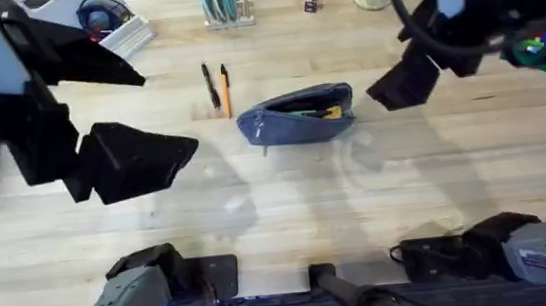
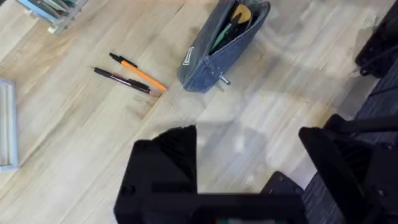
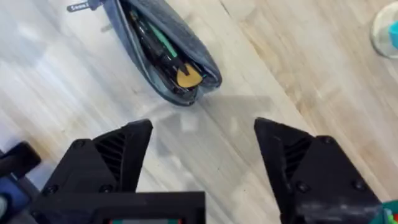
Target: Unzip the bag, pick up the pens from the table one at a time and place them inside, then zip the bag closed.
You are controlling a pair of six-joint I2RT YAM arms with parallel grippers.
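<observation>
Light wooden planks make up the counter (image 1: 288, 202) you work over, and both arms hang above it with nothing in hand. Your left tool (image 2: 249, 180) stands wide apart, above the bare wood near the pouch; your right tool (image 3: 202, 168) is likewise spread wide, just off the pouch's open end. The grey-blue pencil pouch (image 1: 297, 116) lies mid-counter, its zipper already drawn back so that green and yellow items show inside. So the unzipping looks done. The orange pen (image 2: 138, 71) and the black pen (image 2: 121, 79) lie side by side on the wood just beside the pouch, untouched. You have both pens yet to carry in, one at a time, then the zipper to close.
</observation>
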